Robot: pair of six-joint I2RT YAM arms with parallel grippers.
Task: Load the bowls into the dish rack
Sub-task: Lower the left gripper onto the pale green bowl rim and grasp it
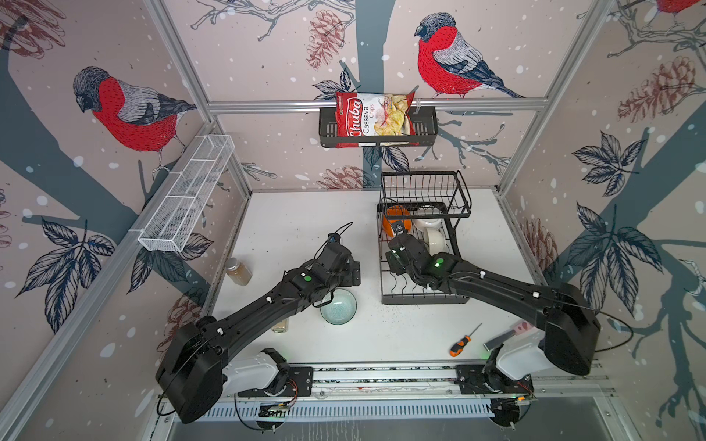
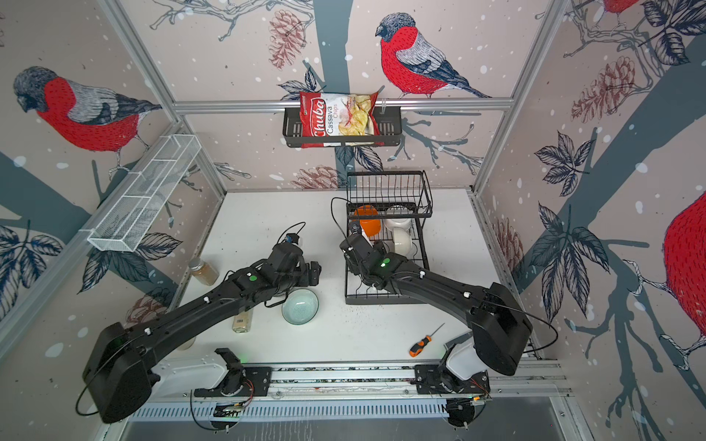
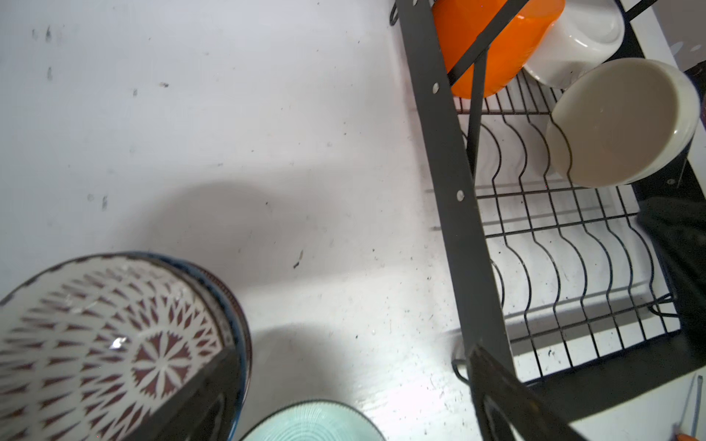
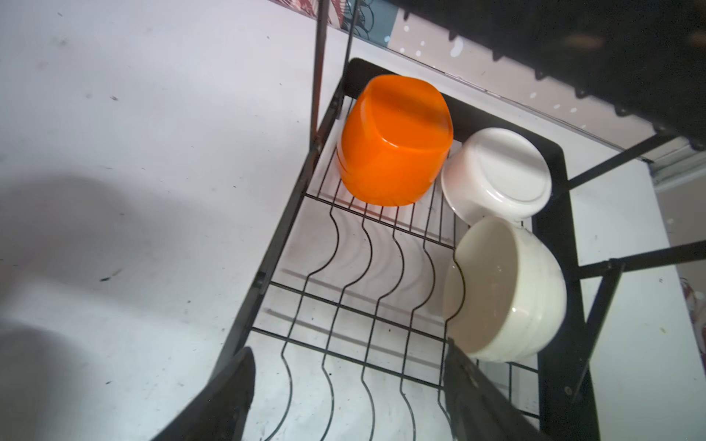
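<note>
Loading: orange bowl [image 4: 393, 141], white bowl [image 4: 496, 172], cream bowl [image 4: 508, 290] in dish rack [image 1: 420, 299]; patterned bowl [image 3: 114, 343], green bowl [image 1: 338, 307] pending; left gripper [image 3: 351, 349], right gripper [image 4: 348, 349] spread.

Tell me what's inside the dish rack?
The rack holds three bowls on its lower tier: an orange bowl and a white bowl upside down, a cream bowl on its side. In both top views the right arm covers its near slots.

Both top views sit high above the table [image 1: 298, 229], looking down on the whole cell, nearly identical. Wrist cams are way closer: left sees the dish rack [image 3: 447, 172] from beside it, right peers into its lower tier, both catching the orange bowl [image 4: 393, 141]
</note>
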